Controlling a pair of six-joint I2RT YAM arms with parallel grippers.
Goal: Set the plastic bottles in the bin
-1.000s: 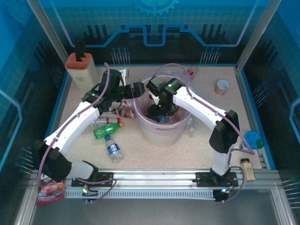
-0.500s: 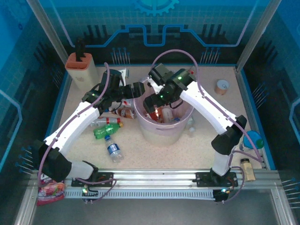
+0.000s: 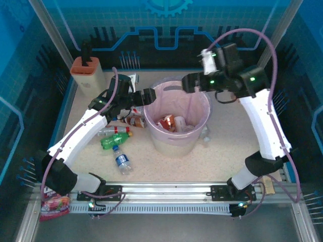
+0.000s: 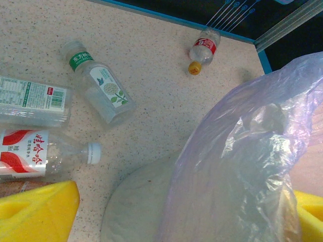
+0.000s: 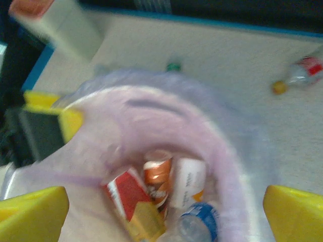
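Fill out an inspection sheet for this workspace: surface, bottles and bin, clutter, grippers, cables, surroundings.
Surface: speckled table, no spill seen.
Job's things: bin mid-table with a pink liner and several bottles inside; green bottle and others lie loose left of it; red-labelled bottle near the far edge.
Clutter: knife block in the far left corner; red snack bag by the left arm's base.
Grippers: left gripper open at the bin's left rim; right gripper open, empty, above its far rim.
Cables: purple cable loops high over the right arm; second cable along the left arm; no snag seen.
Surroundings: blue walls, metal post; nothing else seen.
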